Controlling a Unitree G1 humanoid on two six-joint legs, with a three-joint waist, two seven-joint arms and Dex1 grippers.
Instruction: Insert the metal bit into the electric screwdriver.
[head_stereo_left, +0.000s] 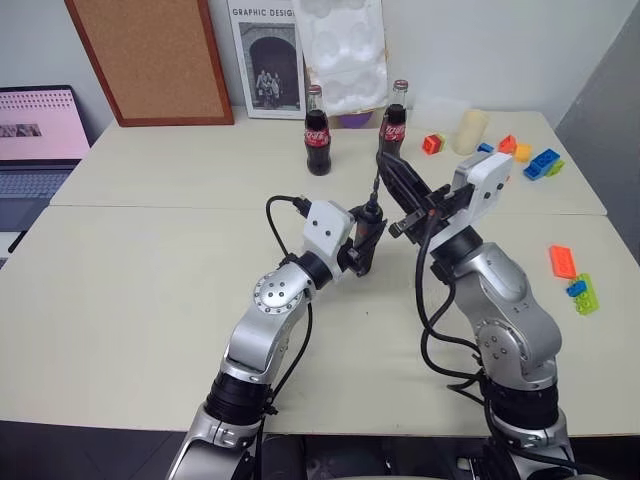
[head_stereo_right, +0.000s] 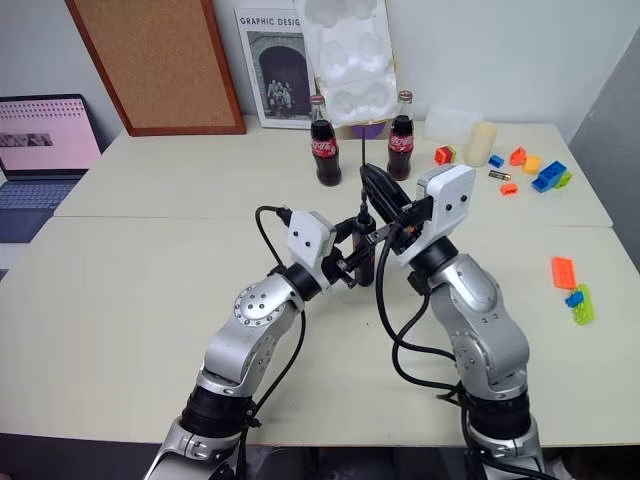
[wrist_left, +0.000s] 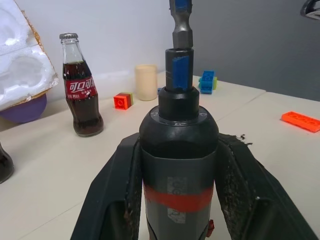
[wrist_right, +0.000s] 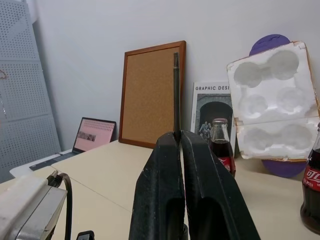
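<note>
My left gripper (wrist_left: 180, 145) is shut on the electric screwdriver (wrist_left: 179, 165), a black barrel with a red band that stands upright above the middle of the table (head_stereo_left: 150, 300). The metal bit (wrist_left: 182, 32) stands straight up with its lower end in the screwdriver's collar. My right gripper (wrist_right: 179, 135) is shut on the bit (wrist_right: 176, 90) higher up, and the thin rod rises past its fingertips. In the left eye view, the right gripper (head_stereo_left: 384, 162) reaches in from the right, just above the left gripper (head_stereo_left: 362, 248).
Two cola bottles (head_stereo_left: 317, 135) (head_stereo_left: 392, 120) stand just behind the grippers. Farther back are a white foam tray (head_stereo_left: 345, 50), a cork board (head_stereo_left: 150, 55) and a laptop (head_stereo_left: 35, 140). Toy bricks (head_stereo_left: 540, 163) (head_stereo_left: 562, 261) and a cream cylinder (head_stereo_left: 470, 130) lie at the right.
</note>
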